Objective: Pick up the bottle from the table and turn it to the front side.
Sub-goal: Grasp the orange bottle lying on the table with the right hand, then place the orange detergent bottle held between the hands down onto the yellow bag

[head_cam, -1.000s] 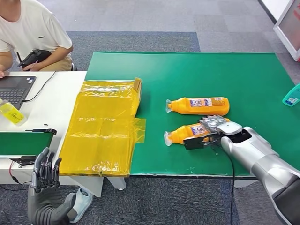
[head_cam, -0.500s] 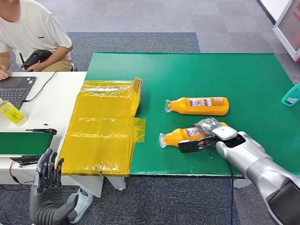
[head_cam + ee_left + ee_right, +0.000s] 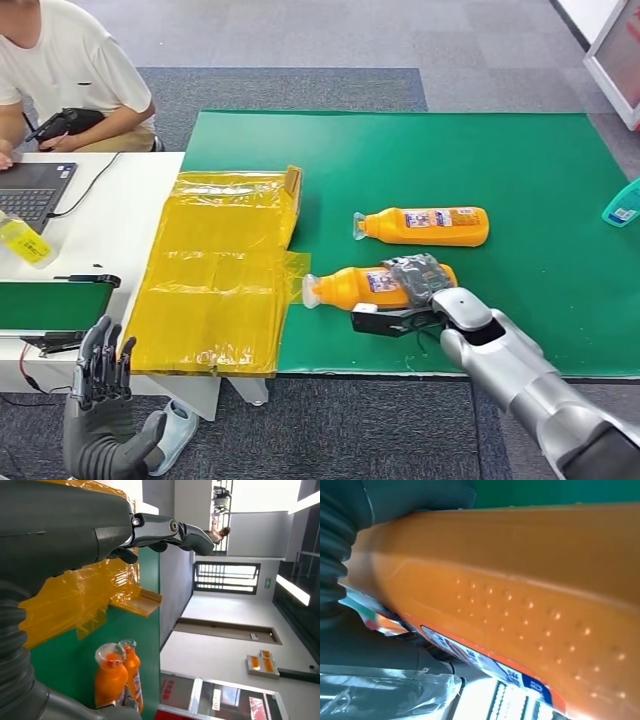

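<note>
Head view: the orange bottle, gripped by the right hand, has been carried leftward beside the yellow bag, so picking seems done, turning not yet.

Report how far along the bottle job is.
Done: the right hand grips the nearer orange bottle, apparently lifted off the green mat. In hand: the bottle lies sideways, cap toward the yellow bag. Left: turning it front side up cannot be judged as finished. The second bottle lies untouched; the left hand hangs open.

2 orange bottles, green mat, yellow plastic.
</note>
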